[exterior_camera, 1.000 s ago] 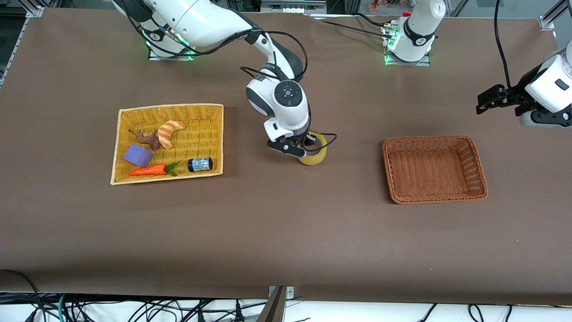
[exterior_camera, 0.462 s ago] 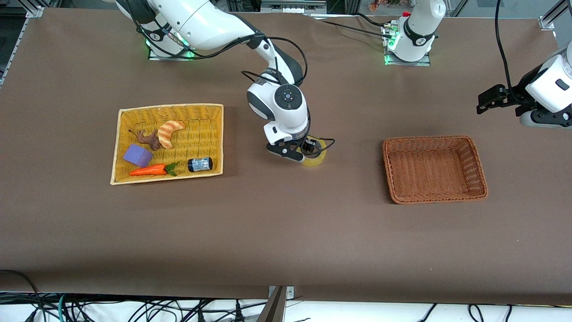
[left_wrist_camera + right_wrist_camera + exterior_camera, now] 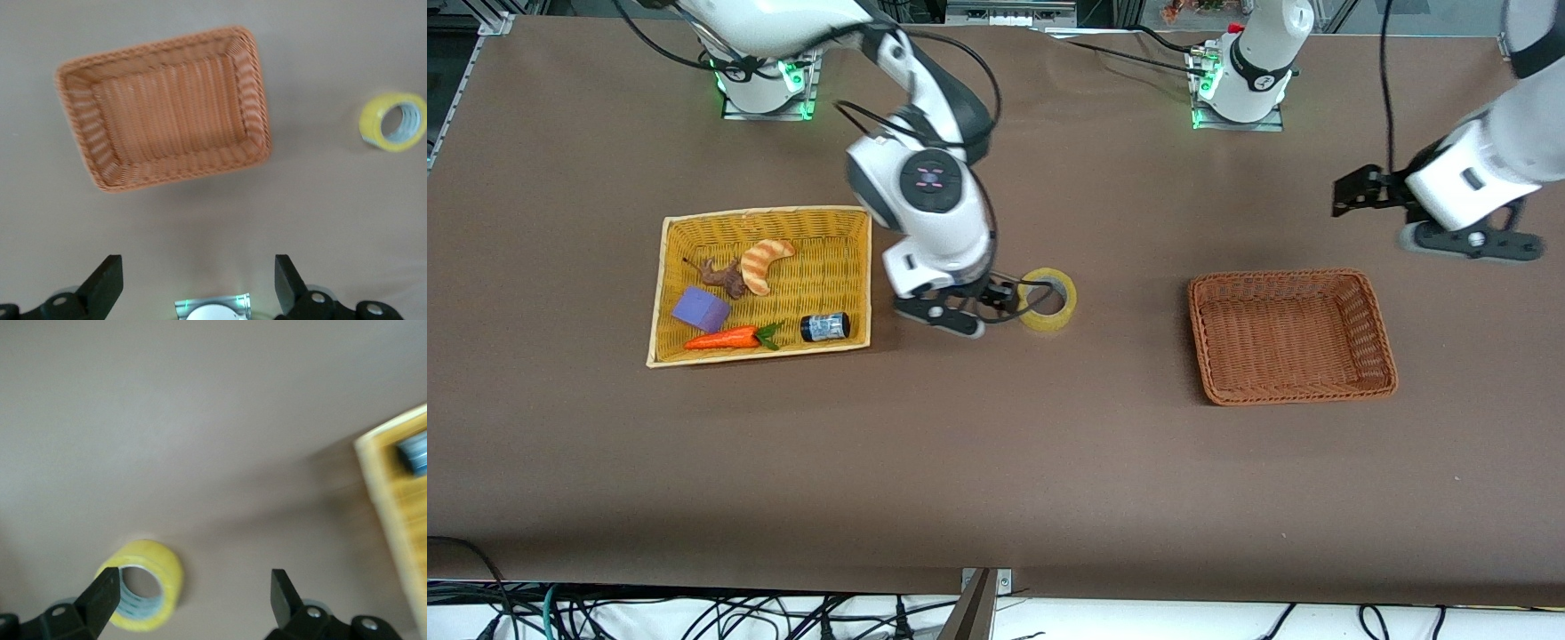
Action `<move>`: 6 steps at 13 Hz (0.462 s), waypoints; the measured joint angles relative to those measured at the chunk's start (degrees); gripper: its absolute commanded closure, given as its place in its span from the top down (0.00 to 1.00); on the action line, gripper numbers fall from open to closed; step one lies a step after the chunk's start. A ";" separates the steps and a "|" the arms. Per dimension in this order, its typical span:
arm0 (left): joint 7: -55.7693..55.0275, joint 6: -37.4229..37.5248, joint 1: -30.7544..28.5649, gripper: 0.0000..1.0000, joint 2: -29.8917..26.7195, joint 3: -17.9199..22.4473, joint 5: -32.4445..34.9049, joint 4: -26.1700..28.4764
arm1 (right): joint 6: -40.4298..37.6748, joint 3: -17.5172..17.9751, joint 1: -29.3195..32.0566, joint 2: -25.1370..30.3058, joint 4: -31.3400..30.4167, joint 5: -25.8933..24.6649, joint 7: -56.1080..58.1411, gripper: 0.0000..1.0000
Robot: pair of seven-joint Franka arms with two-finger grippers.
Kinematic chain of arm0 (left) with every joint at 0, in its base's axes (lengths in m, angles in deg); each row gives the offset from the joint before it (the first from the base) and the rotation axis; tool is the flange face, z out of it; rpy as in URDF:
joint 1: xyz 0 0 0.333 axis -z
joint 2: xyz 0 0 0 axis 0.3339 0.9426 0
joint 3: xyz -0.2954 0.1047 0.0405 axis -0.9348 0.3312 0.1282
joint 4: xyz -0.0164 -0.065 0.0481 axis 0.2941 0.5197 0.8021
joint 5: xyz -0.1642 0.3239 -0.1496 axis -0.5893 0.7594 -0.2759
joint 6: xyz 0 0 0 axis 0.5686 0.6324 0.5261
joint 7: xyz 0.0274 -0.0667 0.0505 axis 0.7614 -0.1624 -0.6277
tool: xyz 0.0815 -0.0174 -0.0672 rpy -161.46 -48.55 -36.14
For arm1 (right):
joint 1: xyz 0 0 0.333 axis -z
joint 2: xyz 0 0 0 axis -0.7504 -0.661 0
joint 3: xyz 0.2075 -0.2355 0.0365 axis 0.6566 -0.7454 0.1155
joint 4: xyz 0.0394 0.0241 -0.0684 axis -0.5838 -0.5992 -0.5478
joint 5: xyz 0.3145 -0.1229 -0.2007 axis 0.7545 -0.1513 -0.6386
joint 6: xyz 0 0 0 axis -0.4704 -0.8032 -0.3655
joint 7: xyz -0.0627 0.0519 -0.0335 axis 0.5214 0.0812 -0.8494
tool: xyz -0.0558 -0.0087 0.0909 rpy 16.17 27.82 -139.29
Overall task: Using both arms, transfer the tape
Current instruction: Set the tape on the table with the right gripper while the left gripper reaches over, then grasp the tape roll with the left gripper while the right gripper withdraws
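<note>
Tape roll point(image 3: 1048, 299) lies flat on the bench between the yellow basket point(image 3: 665, 293) and brown basket point(image 3: 1376, 329), right gripper point(image 3: 960, 313) released beside it, left gripper point(image 3: 199, 288) spread high over the bench behind the brown basket, well clear of the tape.

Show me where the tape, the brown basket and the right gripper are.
tape point(image 3: 1048, 300): front view, on the ring's yellow rim.
brown basket point(image 3: 1378, 331): front view, on its side wall.
right gripper point(image 3: 192, 590): right wrist view, midway between its open fingertips.
</note>
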 measured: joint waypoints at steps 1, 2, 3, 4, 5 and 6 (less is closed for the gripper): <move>-0.09 -0.33 0.21 1.00 1.56 -1.49 -1.13 0.69 | -3.49 -1.12 2.04 3.60 -0.33 0.88 4.77 1.00; -0.22 -2.00 0.31 1.00 3.79 -3.14 -1.71 1.40 | -6.35 -1.75 4.50 7.21 -1.10 1.19 9.19 1.00; -0.39 -4.56 0.40 1.00 6.63 -4.64 -2.02 1.82 | -9.23 -1.99 7.29 10.67 -2.26 1.32 13.93 1.00; -0.76 -7.58 0.55 1.00 9.83 -5.86 -2.52 2.14 | -12.01 -2.11 10.35 14.05 -3.64 1.42 19.27 1.00; -2.28 -11.32 0.76 1.00 13.03 -7.24 -3.05 2.64 | -14.30 -2.21 13.42 17.18 -5.05 1.49 24.31 1.00; -5.81 -15.58 1.37 1.00 15.88 -8.86 -3.17 3.39 | -16.15 -2.30 16.58 20.20 -6.46 1.54 29.15 1.00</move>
